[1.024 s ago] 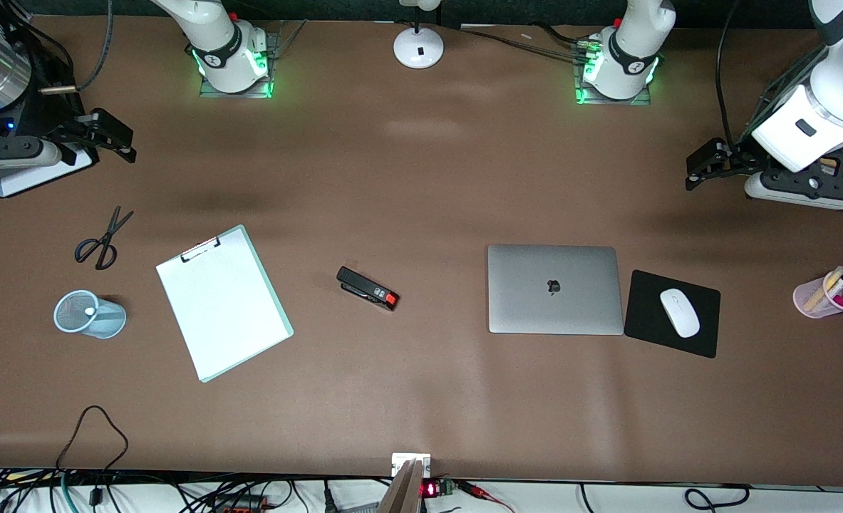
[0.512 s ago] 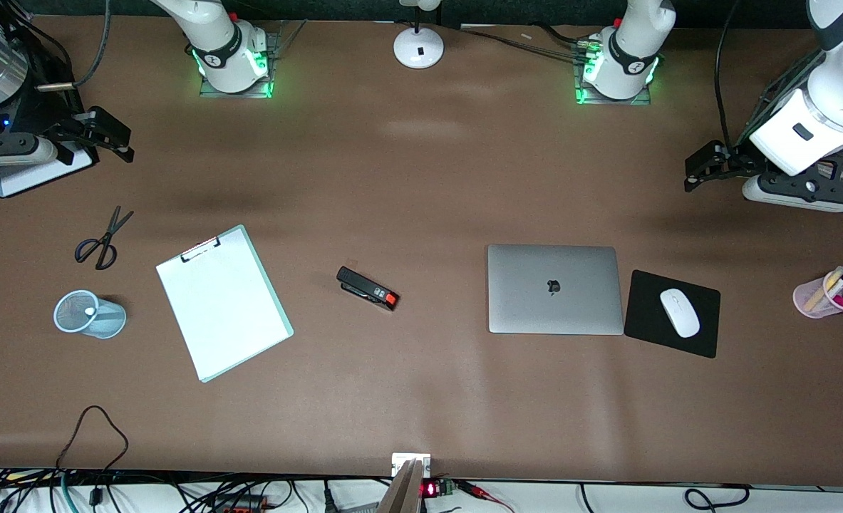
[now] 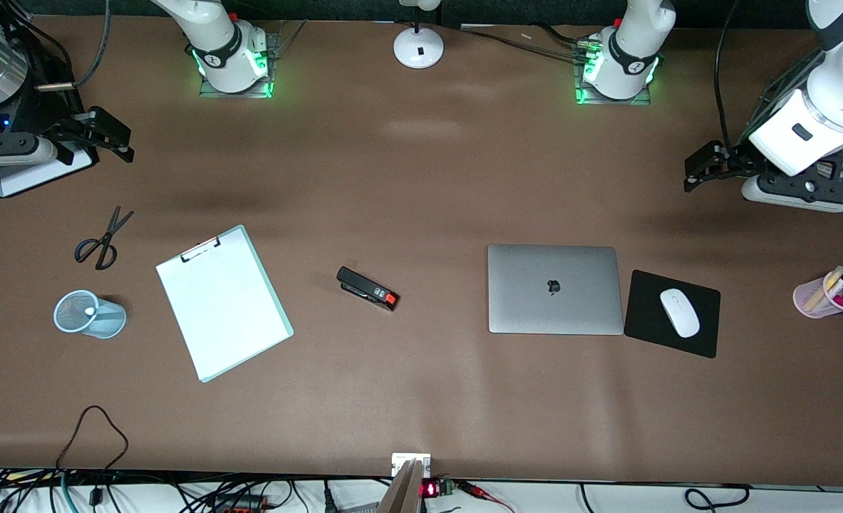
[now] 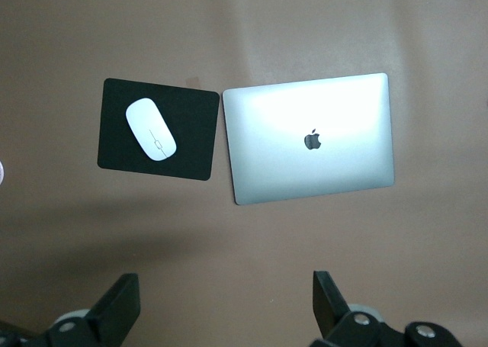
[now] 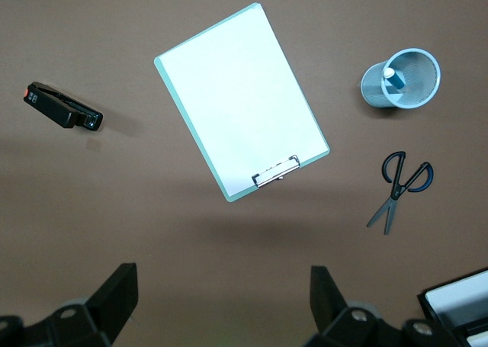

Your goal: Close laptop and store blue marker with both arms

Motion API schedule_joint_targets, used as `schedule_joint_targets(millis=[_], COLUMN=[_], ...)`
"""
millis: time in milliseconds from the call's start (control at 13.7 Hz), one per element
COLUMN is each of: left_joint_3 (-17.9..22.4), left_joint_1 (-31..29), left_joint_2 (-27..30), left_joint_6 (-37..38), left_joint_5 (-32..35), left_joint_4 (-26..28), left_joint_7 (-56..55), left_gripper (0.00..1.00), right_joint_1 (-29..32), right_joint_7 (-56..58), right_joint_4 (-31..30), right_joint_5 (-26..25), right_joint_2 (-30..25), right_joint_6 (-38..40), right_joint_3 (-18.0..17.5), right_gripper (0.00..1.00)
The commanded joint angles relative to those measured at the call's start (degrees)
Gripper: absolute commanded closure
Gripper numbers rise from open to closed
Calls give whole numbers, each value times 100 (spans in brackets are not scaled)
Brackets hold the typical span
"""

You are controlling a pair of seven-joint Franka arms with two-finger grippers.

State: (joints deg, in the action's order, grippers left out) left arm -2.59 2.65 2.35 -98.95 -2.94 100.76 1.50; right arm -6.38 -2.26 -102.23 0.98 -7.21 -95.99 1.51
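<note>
The table [image 3: 421, 178] carries the laptop [image 3: 554, 288], lid down and flat, toward the left arm's end. Just beside it, closer still to that end, lies a black mouse pad [image 3: 653, 331] with a white mouse [image 3: 679, 312] on it. The clipboard [image 3: 223, 301] lies toward the right arm's end. The left gripper [image 3: 702, 165] waits high over that arm's end of the table, its fingers [image 4: 114, 313] spread wide apart with nothing between them. The right gripper [image 3: 107, 134] hangs over its own end, fingers [image 5: 114, 293] likewise apart and empty. Near the clipboard stands a blue mesh cup [image 3: 88, 314], and the blue marker [image 5: 393, 82] stands inside it, pale end up.
</note>
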Motion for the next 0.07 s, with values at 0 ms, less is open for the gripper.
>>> schedule_joint_targets(millis=[0], left_joint_3=[13], left_joint_1=[69], left_joint_2=[-7], left_joint_6=[-54], left_joint_5=[144], left_joint_4=[5], left_joint_7=[87], left_gripper=[0], right_joint_1=[-30], right_joint_7=[-108], right_joint_4=[19], right_joint_5=[-98], right_joint_2=[-35], right_joint_6=[18], right_joint_3=[-11], right_gripper=[0])
